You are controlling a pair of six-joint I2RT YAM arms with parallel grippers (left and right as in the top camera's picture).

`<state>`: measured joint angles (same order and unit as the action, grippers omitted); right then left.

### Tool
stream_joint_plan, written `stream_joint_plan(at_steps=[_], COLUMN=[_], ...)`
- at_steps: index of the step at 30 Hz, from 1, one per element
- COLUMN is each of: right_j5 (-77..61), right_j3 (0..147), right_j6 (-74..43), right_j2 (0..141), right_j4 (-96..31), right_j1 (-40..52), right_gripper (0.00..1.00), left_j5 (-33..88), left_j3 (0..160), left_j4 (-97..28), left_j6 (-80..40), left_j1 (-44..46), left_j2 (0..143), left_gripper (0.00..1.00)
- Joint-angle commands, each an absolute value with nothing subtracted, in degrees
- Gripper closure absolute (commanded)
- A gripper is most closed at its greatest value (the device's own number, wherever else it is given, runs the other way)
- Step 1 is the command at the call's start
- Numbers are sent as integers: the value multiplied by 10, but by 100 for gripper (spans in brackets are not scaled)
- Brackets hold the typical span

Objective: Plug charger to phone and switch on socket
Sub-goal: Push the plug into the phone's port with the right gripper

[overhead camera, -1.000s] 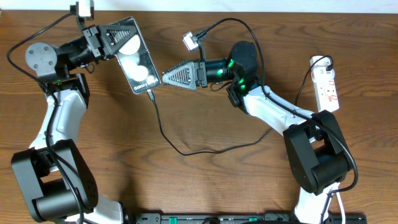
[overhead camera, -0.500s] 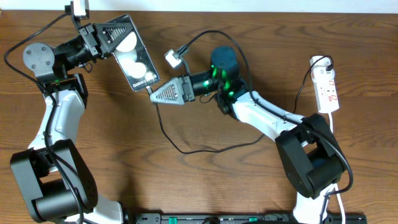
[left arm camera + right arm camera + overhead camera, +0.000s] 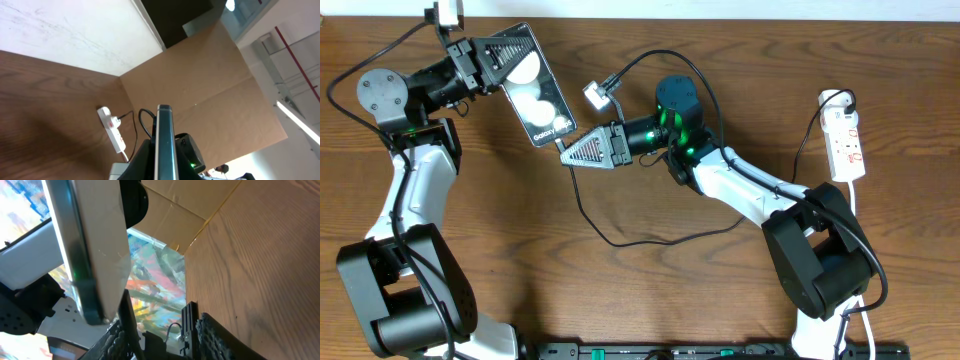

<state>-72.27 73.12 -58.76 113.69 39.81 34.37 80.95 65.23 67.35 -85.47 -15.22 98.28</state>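
A brown wood-grain counter [image 3: 650, 300] fills the overhead view, with a pale strip [image 3: 720, 8] along its far edge. In the left wrist view, a plain cardboard panel [image 3: 200, 80] meets a white wall [image 3: 65, 35].

The right hand [image 3: 566, 151] has swung left, from just beside the phone [image 3: 545, 110] to its lower end, where the charger [image 3: 582, 205] tip sits. The left hand [image 3: 500, 62] has drawn the phone slightly up and left, and the cable's top end has followed.

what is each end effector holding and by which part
Left end effector grips the phone by its top end; right end effector holds nothing yet, closing on the charger just behind its plug tip.
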Motion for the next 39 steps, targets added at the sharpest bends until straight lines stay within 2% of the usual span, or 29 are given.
stream_joint_plan(at_steps=[1, 8, 11, 14, 15, 39], right_j5=[-709, -708, -708, -706, -706, -696], right_j3=[738, 738, 738, 738, 738, 738], right_j6=[-587, -596, -598, -603, -604, -608], right_j2=[1136, 1136, 1136, 1136, 1136, 1136], right_j4=[404, 404, 405, 405, 405, 407], right_j1=[345, 345, 345, 345, 345, 339], right_gripper=[62, 74, 83, 98, 99, 99], left_j5=[818, 819, 821, 823, 825, 850], left_j3=[659, 659, 659, 659, 659, 659], left_j4=[678, 678, 678, 678, 678, 677], left_j6=[-849, -849, -845, -845, -845, -843], left_j1=[-145, -145, -145, -145, -145, -121], left_j2=[981, 981, 981, 981, 981, 981], left_gripper=[93, 93, 93, 93, 93, 92])
